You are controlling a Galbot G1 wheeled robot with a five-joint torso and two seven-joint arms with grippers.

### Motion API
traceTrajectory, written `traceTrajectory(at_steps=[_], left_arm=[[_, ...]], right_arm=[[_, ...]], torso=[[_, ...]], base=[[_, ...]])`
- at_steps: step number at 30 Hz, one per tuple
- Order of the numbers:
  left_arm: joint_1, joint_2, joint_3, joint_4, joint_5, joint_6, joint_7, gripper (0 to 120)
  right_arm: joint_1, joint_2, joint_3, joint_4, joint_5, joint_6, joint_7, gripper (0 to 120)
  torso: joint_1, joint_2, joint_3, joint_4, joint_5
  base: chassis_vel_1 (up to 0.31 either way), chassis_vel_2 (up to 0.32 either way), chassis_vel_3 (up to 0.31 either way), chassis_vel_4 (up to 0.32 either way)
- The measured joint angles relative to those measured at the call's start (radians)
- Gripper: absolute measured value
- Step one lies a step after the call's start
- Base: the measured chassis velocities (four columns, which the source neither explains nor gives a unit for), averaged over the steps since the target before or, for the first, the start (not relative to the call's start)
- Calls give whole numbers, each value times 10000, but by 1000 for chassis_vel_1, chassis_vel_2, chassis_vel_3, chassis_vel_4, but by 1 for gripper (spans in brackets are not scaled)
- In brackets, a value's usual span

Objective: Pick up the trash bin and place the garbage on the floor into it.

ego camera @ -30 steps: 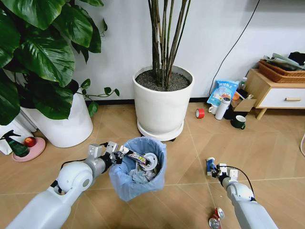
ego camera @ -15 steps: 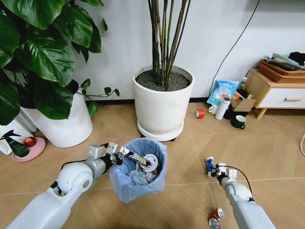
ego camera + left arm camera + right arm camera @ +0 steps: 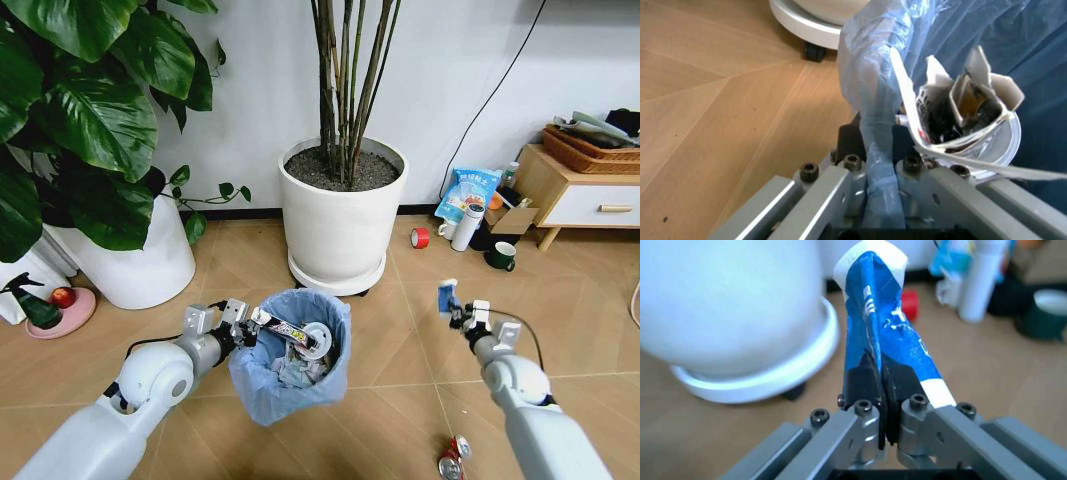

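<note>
Right gripper (image 3: 452, 307) has risen and swung farther from the robot, jaws pinched on the blue packet (image 3: 883, 330), now well right of the trash bin (image 3: 290, 352). Left gripper (image 3: 880, 172) stays clamped on bin's bag rim. Packet prob. goes in bin next; red-silver can (image 3: 452, 460) left on floor (image 3: 400, 340).

Both arms wear smooth white shells, rounded at the joints, with a dark seam ring on the left one near its elbow. Each wrist narrows to a grey metal block, and a thin black cable loops along it. The left gripper (image 3: 246, 325) and the right gripper (image 3: 449, 303) are built from flat grey metal bars, fastened with black hex-socket screws, ending in black finger pads (image 3: 863, 385).
</note>
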Motion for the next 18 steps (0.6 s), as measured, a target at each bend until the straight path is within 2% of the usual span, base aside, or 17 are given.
traceTrajectory(at_steps=[6,9,16,18], left_arm=[[-2,-35,87,36,69,0,-20,0],[-2,-36,87,35,79,0,-21,0],[-66,-30,158,82,79,10,-22,0],[-265,17,330,200,28,18,-22,0]], right_arm=[[-903,-738,-114,2263,299,-175,50,0],[-1006,-933,-268,2832,327,-252,43,0],[-484,-1543,-1073,4295,857,-636,-124,0],[-76,-1969,-1525,4758,1357,-720,-389,0]], torso=[[0,1,0,-2,4],[0,1,0,0,0],[0,1,0,2,-2],[0,1,0,3,0]], base=[[0,0,0,0],[0,0,0,0],[0,0,0,0],[0,0,0,0]])
